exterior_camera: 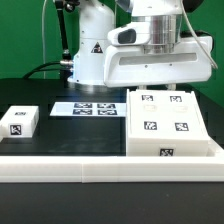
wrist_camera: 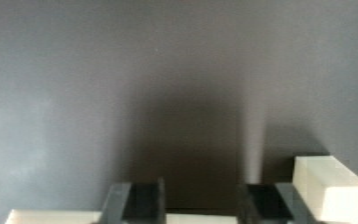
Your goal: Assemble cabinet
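- cabinet (exterior_camera: 170,122): large white box with panels fitted. It carries square tags on top and one on the near face. It lies on the black surface (exterior_camera: 70,135), at 3 o'clock from the marker board (exterior_camera: 88,108) in the exterior view and just beside it.
- small block (exterior_camera: 20,122): white with two tags, at 9 o'clock from the cabinet and well apart from it, past the marker board.
- rail (exterior_camera: 90,168): long white bar along the near side, at 6 o'clock from the cabinet. Whether the two touch cannot be told.
- arm (exterior_camera: 160,60): white, hanging over the cabinet at its 12 o'clock. The cabinet hides the fingertips in the exterior view.
- tool (wrist_camera: 204,186): in the wrist view its two dark fingers (wrist_camera: 137,200) stand spread. Bare dark surface and a white edge show between them, and nothing is held.
- white edge (wrist_camera: 327,185): just beside one finger; which piece it belongs to cannot be told.
- progress, as judged: the main box looks largely built. The small block lies loose and apart, so it is probably a part not yet fitted. The next step would be gripping the cabinet with the empty tool.
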### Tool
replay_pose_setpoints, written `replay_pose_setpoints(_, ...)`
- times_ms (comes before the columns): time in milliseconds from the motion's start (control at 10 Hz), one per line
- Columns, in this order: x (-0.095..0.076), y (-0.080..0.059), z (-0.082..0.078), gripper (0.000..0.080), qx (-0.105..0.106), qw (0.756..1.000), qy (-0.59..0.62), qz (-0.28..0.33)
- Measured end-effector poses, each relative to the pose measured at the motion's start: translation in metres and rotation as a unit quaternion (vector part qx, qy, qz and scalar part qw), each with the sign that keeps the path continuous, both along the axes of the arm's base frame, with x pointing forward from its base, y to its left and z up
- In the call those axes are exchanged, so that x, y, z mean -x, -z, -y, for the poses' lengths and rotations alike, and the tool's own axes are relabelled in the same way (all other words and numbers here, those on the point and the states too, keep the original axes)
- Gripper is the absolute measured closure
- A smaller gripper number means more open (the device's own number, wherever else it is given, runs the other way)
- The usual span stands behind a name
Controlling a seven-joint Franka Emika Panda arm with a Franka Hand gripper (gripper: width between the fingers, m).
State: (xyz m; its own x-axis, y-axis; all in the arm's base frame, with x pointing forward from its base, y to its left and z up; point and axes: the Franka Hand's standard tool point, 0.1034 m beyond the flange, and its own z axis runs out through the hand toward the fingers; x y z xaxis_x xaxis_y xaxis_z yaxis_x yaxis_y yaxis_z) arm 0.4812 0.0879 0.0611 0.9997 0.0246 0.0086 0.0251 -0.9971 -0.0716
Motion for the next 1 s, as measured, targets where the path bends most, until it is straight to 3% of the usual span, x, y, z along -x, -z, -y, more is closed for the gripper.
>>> replay_pose_setpoints(400, -0.01, -0.038, -0.002, 0.0602, 0.001, 1.0, -0.008, -0.013)
replay_pose_setpoints(500, -0.018, -0.045, -0.003, 0.0602, 0.0, 1.0, -0.009, -0.017)
replay_pose_setpoints(1000, -0.018, -0.042, -0.002, 0.0612, 0.001, 1.0, -0.011, -0.01)
